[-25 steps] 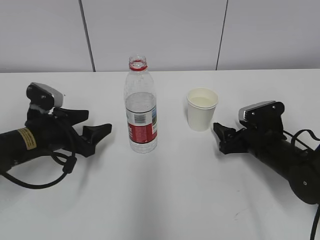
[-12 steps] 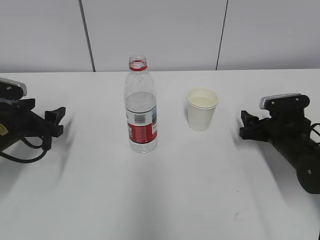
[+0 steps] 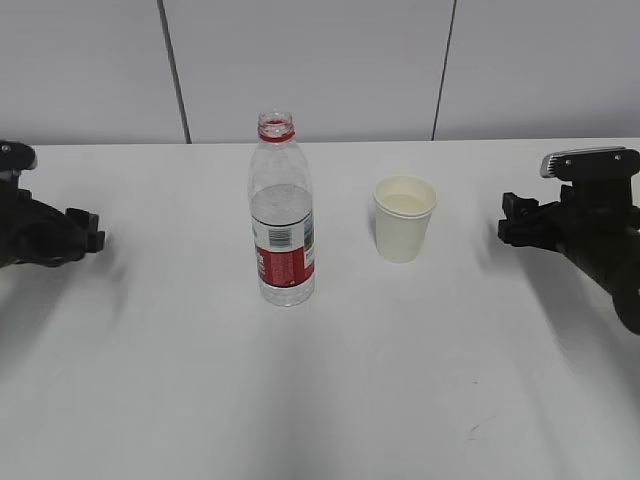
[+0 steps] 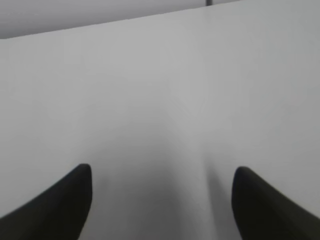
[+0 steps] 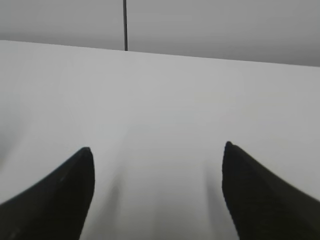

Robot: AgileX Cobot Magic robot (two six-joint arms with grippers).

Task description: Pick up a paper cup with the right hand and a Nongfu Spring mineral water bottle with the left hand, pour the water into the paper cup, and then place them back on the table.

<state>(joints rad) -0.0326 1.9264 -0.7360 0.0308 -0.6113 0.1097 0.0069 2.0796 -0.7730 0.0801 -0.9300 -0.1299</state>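
The Nongfu Spring mineral water bottle (image 3: 281, 212) stands upright and uncapped on the white table (image 3: 330, 380), partly filled with clear water. The paper cup (image 3: 404, 218) stands upright to its right, apart from it, with liquid showing inside. My left gripper (image 3: 95, 242) is open and empty at the far left edge, well clear of the bottle. My right gripper (image 3: 512, 222) is open and empty at the far right, away from the cup. Both wrist views show only open black fingers over bare table: the left gripper (image 4: 161, 170) and the right gripper (image 5: 157, 150). Bottle and cup are out of the wrist views.
A grey panelled wall (image 3: 320, 70) runs behind the table's far edge. A small dark scuff mark (image 3: 473, 430) lies on the tabletop at the front right.
Both arms have pulled back from the bottle and cup, the left arm to the left and the right arm to the right. Bottle and cup have not moved.
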